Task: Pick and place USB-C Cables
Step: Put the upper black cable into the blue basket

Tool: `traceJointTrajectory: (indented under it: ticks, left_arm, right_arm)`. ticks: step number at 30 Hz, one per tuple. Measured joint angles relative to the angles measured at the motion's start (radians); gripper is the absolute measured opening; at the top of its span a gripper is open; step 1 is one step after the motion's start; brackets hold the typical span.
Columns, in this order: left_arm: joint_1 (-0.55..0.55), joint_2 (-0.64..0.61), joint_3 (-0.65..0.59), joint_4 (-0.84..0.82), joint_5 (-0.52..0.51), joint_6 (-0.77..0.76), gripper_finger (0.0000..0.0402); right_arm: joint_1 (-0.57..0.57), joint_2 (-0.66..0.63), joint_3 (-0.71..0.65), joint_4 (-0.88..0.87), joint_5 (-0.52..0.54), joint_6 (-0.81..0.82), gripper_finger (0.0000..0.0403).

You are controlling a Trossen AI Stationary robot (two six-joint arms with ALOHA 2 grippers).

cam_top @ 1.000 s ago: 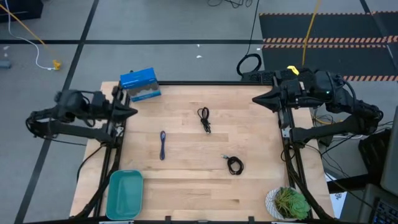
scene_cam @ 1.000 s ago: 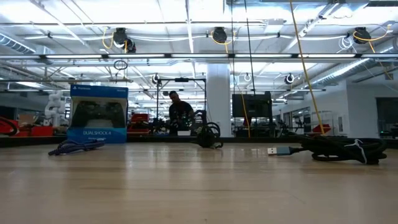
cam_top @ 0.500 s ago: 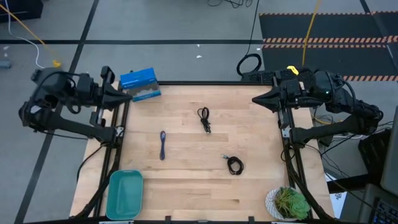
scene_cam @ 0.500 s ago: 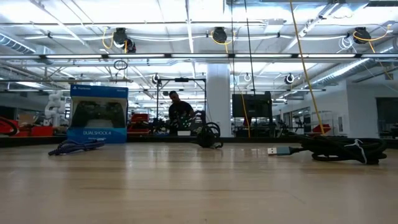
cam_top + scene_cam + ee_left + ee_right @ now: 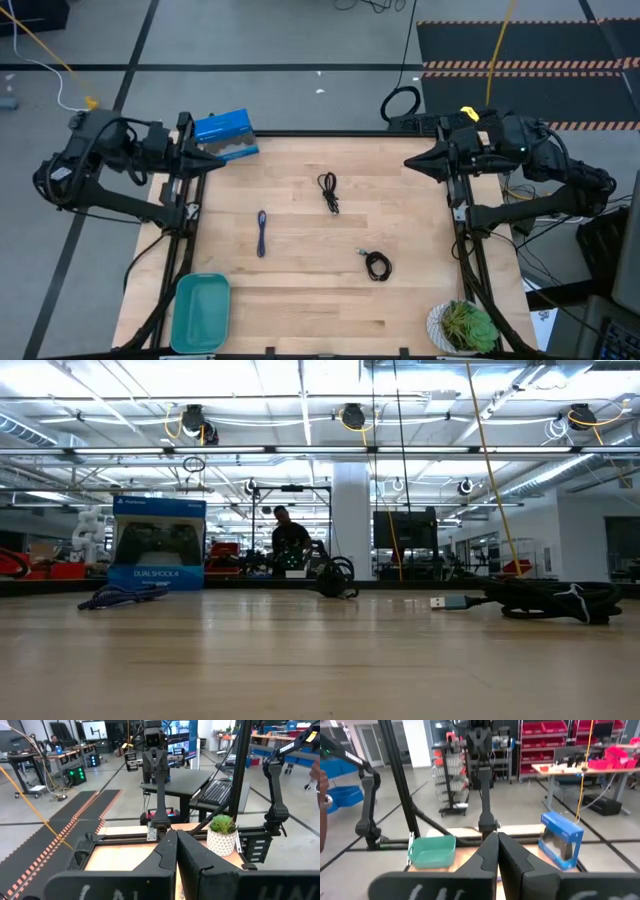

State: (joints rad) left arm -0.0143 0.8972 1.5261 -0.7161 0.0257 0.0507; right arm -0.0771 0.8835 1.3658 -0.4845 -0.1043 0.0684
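Observation:
Three USB-C cables lie on the wooden table. A black bundle point(image 5: 329, 192) sits toward the far middle, a blue-purple one point(image 5: 261, 233) left of centre, and a coiled black one point(image 5: 376, 264) nearer the right. In the low view they show as the purple bundle point(image 5: 120, 596), the far black one point(image 5: 337, 578) and the near black one point(image 5: 545, 600). My left gripper point(image 5: 218, 163) point(image 5: 176, 834) hovers shut over the far-left table edge. My right gripper point(image 5: 407, 163) point(image 5: 496, 836) hovers shut at the far-right edge. Both are well away from the cables.
A teal tray point(image 5: 202, 312) point(image 5: 431, 851) sits at the near-left corner. A blue game-controller box point(image 5: 225, 136) point(image 5: 158, 543) stands at the far-left edge. A potted plant point(image 5: 462, 325) point(image 5: 222, 834) is at the near-right corner. A black cord ring point(image 5: 400, 103) lies on the floor beyond the table.
My left arm has swung its gripper toward the table's far edge, drawing back leftward at first and then reaching a little back toward the blue box. The fingers stayed shut. The right arm and the three cables have kept still.

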Motion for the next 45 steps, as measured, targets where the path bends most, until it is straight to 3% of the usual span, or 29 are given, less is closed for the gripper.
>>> traceJointTrajectory:
  ticks: [13, 23, 32, 39, 45]
  left_arm:
    - [0.0, 0.061, 0.0, 0.0, 0.0, 0.004, 0.0008]
    - [0.0, 0.117, 0.0, -0.043, 0.0, -0.001, 0.0008]
    - [-0.004, 0.182, 0.0, -0.105, 0.0, -0.014, 0.0008]
    - [-0.04, 0.225, 0.0, -0.136, 0.0, -0.015, 0.0008]
    - [-0.077, 0.245, -0.002, -0.153, 0.0, -0.015, 0.0008]
  right_arm:
    - [0.012, 0.246, 0.242, -0.467, 0.0, 0.053, 0.0]
    - [0.194, 0.394, 0.264, -0.697, 0.002, 0.132, 0.0]
    - [0.409, 0.515, 0.264, -0.76, 0.149, 0.225, 0.0]
    - [0.507, 0.63, 0.264, -0.791, 0.156, 0.261, 0.0003]
    - [0.537, 0.697, 0.208, -0.794, 0.151, 0.263, 0.0031]
